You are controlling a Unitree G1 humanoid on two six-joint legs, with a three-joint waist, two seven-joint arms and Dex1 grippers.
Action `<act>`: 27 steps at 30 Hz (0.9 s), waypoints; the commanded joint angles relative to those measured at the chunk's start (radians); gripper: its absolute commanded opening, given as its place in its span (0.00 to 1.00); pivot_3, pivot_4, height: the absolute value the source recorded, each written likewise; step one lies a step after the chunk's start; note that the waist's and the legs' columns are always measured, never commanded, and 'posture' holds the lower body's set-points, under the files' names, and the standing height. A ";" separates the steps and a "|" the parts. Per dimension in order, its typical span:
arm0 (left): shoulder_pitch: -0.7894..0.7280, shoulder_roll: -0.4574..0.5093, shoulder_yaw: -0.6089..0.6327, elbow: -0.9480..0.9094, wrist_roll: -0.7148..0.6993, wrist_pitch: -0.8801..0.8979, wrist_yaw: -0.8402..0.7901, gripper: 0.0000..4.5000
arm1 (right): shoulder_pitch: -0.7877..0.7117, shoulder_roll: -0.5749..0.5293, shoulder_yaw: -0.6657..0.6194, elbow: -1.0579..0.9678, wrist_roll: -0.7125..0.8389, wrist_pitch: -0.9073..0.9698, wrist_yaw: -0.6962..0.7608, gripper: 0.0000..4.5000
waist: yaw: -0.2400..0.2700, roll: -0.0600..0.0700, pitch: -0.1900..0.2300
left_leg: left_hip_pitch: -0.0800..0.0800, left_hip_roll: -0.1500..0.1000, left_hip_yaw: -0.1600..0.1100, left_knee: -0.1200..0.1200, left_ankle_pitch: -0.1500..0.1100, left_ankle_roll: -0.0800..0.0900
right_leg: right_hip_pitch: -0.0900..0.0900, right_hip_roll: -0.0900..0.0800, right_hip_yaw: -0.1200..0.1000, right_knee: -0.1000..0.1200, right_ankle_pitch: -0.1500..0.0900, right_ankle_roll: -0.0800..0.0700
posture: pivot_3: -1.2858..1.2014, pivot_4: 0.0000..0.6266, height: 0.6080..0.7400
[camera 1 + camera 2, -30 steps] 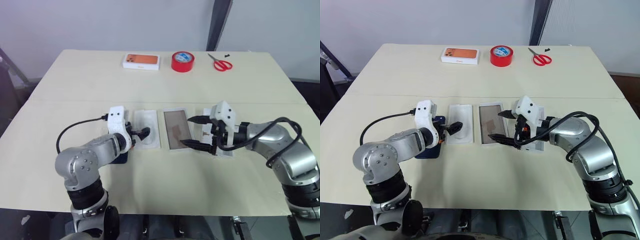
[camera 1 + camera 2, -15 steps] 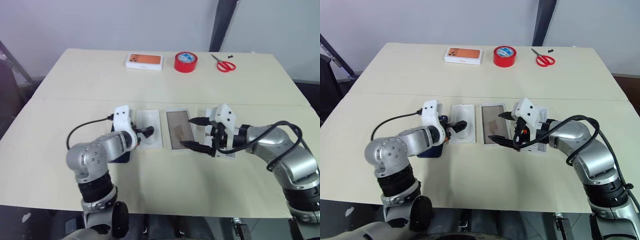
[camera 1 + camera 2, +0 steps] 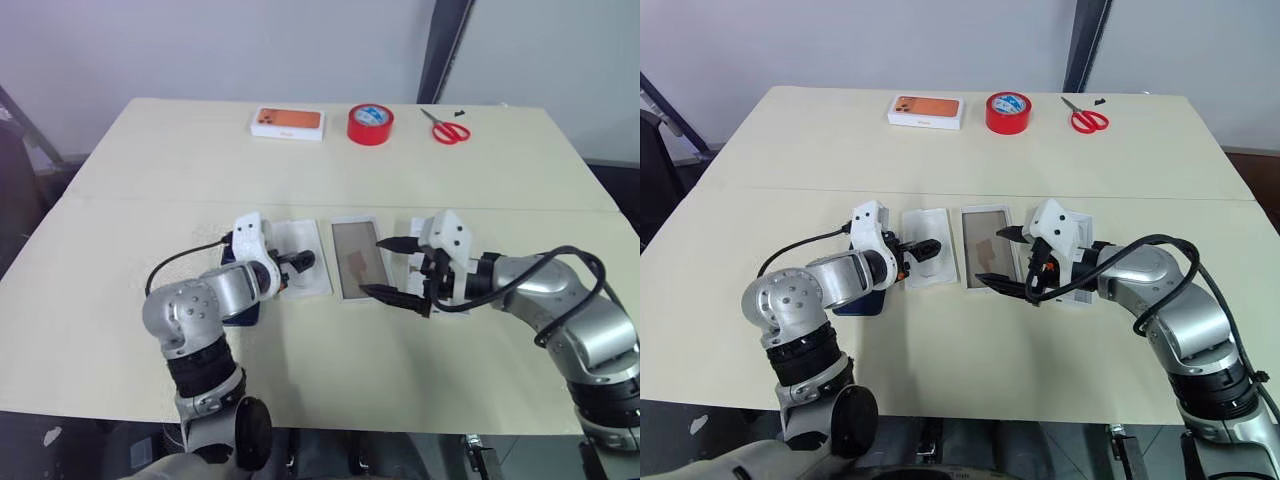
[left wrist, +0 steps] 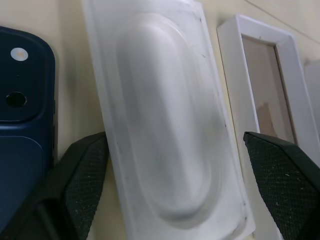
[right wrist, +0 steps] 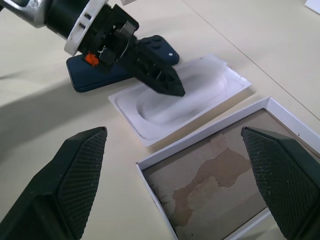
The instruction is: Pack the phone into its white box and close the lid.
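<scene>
Phone point(image 4: 22, 130) unbranded beside white insert point(image 4: 167, 125), left fingers point(image 4: 82, 180) spread astride insert, right fingers point(image 5: 75, 170) wide, empty

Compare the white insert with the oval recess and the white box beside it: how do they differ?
The insert is a thin moulded sheet, all white, with a shallow oval hollow; the white box is a tray with raised walls and a brownish, stained-looking bottom. The insert lies next to the phone; the white box lies on the insert's far side from it. Both are empty, rectangular, flat on the table and lie side by side.
</scene>
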State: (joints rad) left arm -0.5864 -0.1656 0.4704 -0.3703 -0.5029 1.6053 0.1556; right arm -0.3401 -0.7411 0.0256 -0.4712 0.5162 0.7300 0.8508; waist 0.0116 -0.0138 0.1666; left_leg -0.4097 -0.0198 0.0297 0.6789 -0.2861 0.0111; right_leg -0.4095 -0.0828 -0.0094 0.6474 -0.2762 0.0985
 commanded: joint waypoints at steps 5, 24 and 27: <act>-0.037 -0.065 0.110 0.034 0.002 0.009 0.028 0.15 | -0.012 -0.009 -0.017 -0.041 0.013 -0.006 -0.001 1.00 | 0.000 0.000 0.000 | 0.000 0.000 0.000 0.000 0.000 0.000 | 0.000 0.000 0.000 0.000 0.000 0.000 | 0.52 0.24 0.88; -0.100 0.030 0.247 -0.026 -0.139 0.009 -0.046 0.01 | -0.037 -0.066 0.276 0.068 -0.297 -0.205 0.051 1.00 | -0.001 -0.002 0.001 | 0.000 0.000 0.000 0.000 0.000 -0.001 | 0.000 0.000 0.000 0.000 0.000 0.000 | 0.52 0.24 0.88; -0.112 0.052 0.264 -0.015 -0.162 0.009 -0.047 0.00 | -0.062 -0.065 0.354 0.132 -0.394 -0.287 0.078 0.88 | -0.002 -0.002 0.001 | 0.000 0.000 0.000 0.001 0.000 -0.001 | -0.001 0.000 0.000 0.000 0.000 0.000 | 0.52 0.24 0.88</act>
State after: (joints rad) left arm -0.6772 -0.1241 0.7249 -0.3615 -0.6318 1.6057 0.1172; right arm -0.3760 -0.8027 0.3582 -0.3485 0.1755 0.5021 0.9135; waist 0.0095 -0.0161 0.1678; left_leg -0.4098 -0.0199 0.0296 0.6795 -0.2857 0.0101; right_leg -0.4100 -0.0823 -0.0096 0.6477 -0.2762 0.0985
